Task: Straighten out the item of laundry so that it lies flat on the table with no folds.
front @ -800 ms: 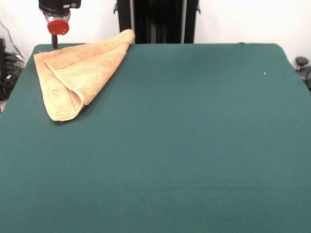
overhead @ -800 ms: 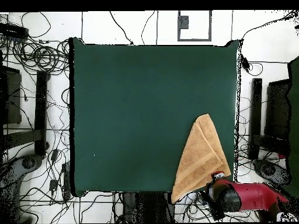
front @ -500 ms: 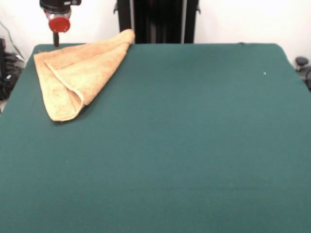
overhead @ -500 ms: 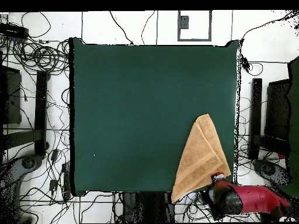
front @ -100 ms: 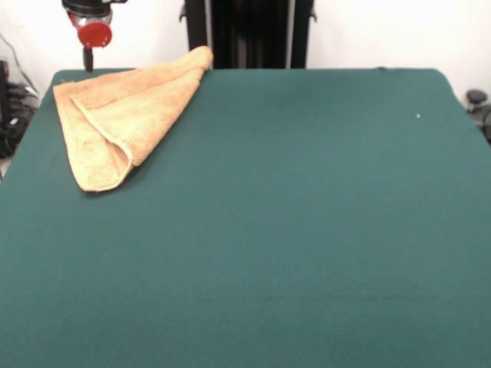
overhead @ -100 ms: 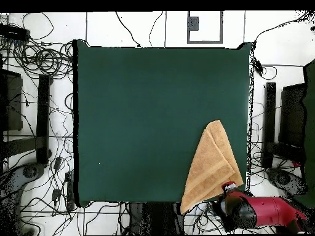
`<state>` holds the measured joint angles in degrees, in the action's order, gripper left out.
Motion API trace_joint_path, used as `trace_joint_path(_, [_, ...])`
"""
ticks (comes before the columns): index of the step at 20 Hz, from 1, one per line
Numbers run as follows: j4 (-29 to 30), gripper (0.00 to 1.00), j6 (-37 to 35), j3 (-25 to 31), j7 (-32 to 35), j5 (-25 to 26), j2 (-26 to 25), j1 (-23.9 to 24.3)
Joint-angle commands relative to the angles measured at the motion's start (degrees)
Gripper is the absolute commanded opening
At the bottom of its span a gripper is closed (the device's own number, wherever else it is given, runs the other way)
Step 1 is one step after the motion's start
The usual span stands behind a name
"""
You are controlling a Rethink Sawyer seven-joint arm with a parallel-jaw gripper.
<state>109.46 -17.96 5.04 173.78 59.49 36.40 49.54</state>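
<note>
Pincer point(front @ -100 ms: 88, 57) lifted slightly; towel point(front @ -100 ms: 119, 115) unchanged, still folded.

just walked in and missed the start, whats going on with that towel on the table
A red and black robot arm is working on an orange-tan towel on a green table. The towel lies folded into a rough triangle at one corner of the table, one tip reaching the table's edge, so it is not flat yet. The gripper hangs above the table edge next to the towel, holding nothing.

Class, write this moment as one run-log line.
towel: folded triangle, table corner | gripper: above towel's corner, apart | task: not flat
</note>
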Motion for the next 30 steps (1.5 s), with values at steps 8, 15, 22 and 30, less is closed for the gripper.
trace_joint_path(8, [3.15, 0.00, 0.42, 8.44, -16.15, 3.71, -0.52, -0.56])
trace_joint_path(15, [3.96, 0.00, -1.09, 10.93, -18.94, 3.09, -0.47, 1.77])
trace_joint_path(22, [4.54, 1.00, -1.25, 12.81, -18.74, 3.65, -0.36, 3.23])
trace_joint_path(30, [4.02, 1.00, -0.72, 12.18, -16.50, 5.21, -0.01, 2.14])
